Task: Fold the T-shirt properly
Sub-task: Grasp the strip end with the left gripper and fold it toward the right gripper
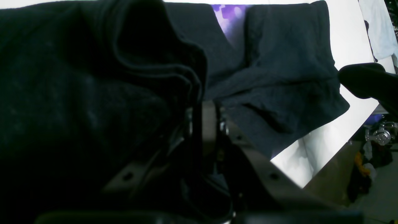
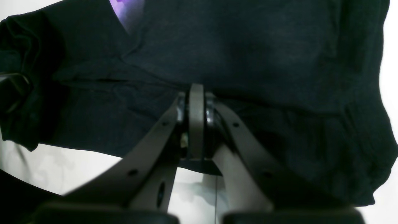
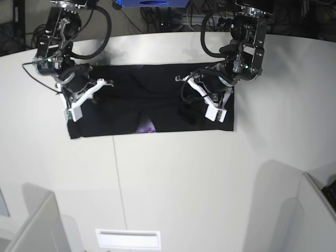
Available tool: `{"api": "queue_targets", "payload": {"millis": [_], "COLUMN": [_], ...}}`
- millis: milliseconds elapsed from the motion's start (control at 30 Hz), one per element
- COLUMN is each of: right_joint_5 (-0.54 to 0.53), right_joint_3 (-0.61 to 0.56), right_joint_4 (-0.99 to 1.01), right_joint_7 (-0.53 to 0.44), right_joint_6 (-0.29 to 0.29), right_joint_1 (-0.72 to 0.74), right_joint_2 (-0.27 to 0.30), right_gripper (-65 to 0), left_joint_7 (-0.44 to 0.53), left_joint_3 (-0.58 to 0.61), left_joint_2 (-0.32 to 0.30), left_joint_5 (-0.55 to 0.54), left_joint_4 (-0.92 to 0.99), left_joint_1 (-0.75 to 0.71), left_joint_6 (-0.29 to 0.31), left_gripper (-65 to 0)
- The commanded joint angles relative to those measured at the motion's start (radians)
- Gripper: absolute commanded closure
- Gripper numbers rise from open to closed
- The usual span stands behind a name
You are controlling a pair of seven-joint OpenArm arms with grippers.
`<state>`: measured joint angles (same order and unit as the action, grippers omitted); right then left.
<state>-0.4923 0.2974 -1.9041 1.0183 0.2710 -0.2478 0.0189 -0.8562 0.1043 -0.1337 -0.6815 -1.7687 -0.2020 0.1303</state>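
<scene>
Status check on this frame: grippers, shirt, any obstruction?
Left gripper shut on the T-shirt. Right gripper shut but empty. Shirt lies as a flat band across the table, purple print peeking out. Nothing in the way.

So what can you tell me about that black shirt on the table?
The T-shirt is plain black cloth, lying as a wide, partly folded band on the white table. A small purple patch of its print peeks out at the near edge. The left end effector is shut on bunched layers of it; the right end effector is closed above its other end.
</scene>
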Motion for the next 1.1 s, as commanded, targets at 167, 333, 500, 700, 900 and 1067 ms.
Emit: {"api": "queue_targets", "payload": {"millis": [167, 333, 500, 700, 900, 1067], "right_joint_5": [-0.013, -0.013, -0.013, -0.013, -0.013, -0.018], "right_joint_3": [0.004, 0.004, 0.004, 0.004, 0.004, 0.069], "right_joint_4": [-0.013, -0.013, -0.013, -0.013, -0.013, -0.013], "right_joint_7": [-0.017, -0.017, -0.017, -0.017, -0.017, -0.017], "right_joint_6": [0.007, 0.007, 0.007, 0.007, 0.007, 0.007], "right_joint_1": [0.009, 0.011, 0.017, 0.017, 0.017, 0.021], "right_joint_2": [0.005, 0.005, 0.005, 0.005, 0.005, 0.002], "right_gripper": [0.0, 0.0, 0.0, 0.0, 0.0, 0.0], "left_joint_7": [0.018, 0.018, 0.018, 0.018, 0.018, 0.019], "left_joint_3": [0.005, 0.005, 0.005, 0.005, 0.105, 0.125], "left_joint_2": [0.001, -0.001, -0.001, 0.001, 0.019, 0.029], "left_joint_5": [-0.016, -0.017, -0.017, -0.019, -0.020, -0.022], "left_joint_4": [-0.017, -0.015, -0.013, 0.008, 0.065, 0.014], "left_joint_1": [0.031, 0.032, 0.036, 0.045, 0.092, 0.091], "left_joint_6": [0.007, 0.007, 0.007, 0.007, 0.007, 0.007], "left_gripper": [0.0, 0.0, 0.0, -18.6, -41.3, -44.1]}}
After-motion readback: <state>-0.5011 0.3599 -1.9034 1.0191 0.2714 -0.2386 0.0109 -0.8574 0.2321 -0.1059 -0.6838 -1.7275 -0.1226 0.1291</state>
